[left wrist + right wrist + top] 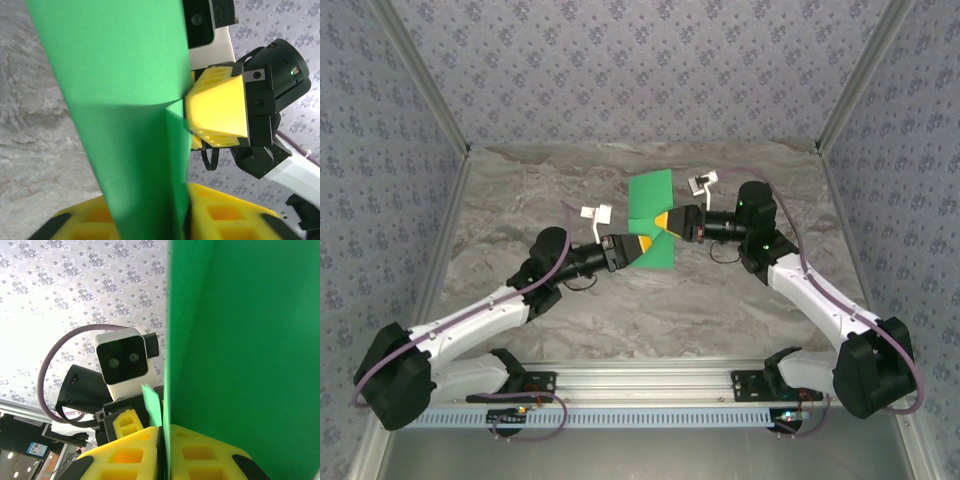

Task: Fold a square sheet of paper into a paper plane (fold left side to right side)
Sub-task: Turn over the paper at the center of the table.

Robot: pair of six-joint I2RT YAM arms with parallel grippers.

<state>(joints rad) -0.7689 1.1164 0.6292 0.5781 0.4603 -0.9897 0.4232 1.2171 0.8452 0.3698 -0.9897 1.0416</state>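
Top view, paper: the square sheet of paper sat about mid-tabletop, a little toward the far wall, its far half looking flat and its near half creased and raised.
Top view, tabletop: grey marbled tabletop, the two arms reaching in from the near edge and meeting at the sheet.
Top view, left pincer: the left pincer was at the sheet's near-left edge, its yellow tips drawn close together on the green.
Top view, right pincer: the right pincer came in from the right and met the sheet at its middle, tips narrow, just beside the left one.
Left wrist view, paper: the sheet stood up like a green wall, running down between this arm's own yellow fingers, with a crease line across it.
Left wrist view, left pincer: the left pincer had the sheet between its fingers; from here I took it as pinched, though the paper hid the gap.
Left wrist view, right pincer: the right pincer pressed up to the sheet's right edge at the crease.
Right wrist view, paper: the sheet rose on edge across the right half.
Right wrist view, right pincer: the right pincer was all but closed, the sheet's edge caught in the thin slot between its fingers.
Right wrist view, left pincer: the left pincer faced the camera with a sliver of green beside its yellow finger, its wrist camera above.
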